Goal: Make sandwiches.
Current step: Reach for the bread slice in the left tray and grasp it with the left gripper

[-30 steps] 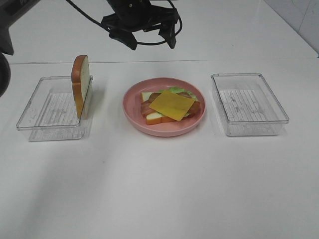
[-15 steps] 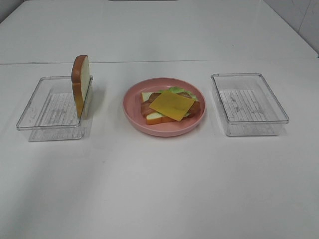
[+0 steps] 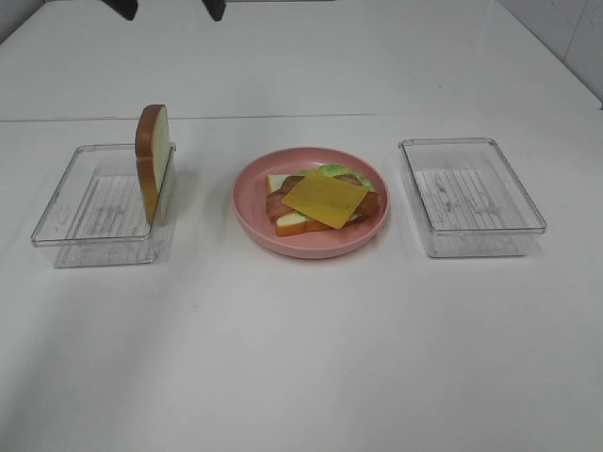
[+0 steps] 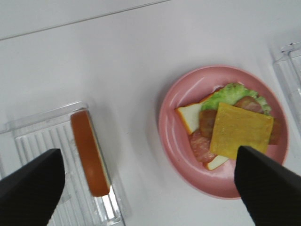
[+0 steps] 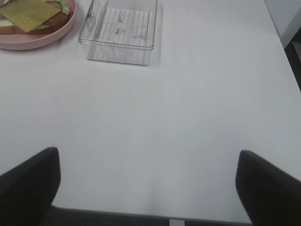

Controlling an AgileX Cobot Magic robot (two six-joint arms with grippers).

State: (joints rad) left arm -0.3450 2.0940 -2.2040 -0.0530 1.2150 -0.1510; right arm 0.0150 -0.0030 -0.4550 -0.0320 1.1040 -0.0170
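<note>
The white surface close to the camera is bare. A little farther back sits the pink plate, right in the middle. On it the food is stacked: a bread slice at the bottom, then the green lettuce, then the bacon, and the yellow cheese lying flat on top. So I think most of the sandwich is built. The top is missing. The second bread slice stands up on its edge in the left tray, leaning on the tray wall nearest the plate. It needs to be picked up and laid on the cheese, and that looks like the last job. The right tray has nothing in it. At the very back, only two dark tips of the left tool peek in at the edge of the high view. From its own camera, the left tool hangs high above the standing bread and the plate, with its two fingers spread wide apart, holding nothing and touching nothing. The right tool is out past the right tray, over bare surface. Its fingers are spread wide too, and it holds nothing.
</note>
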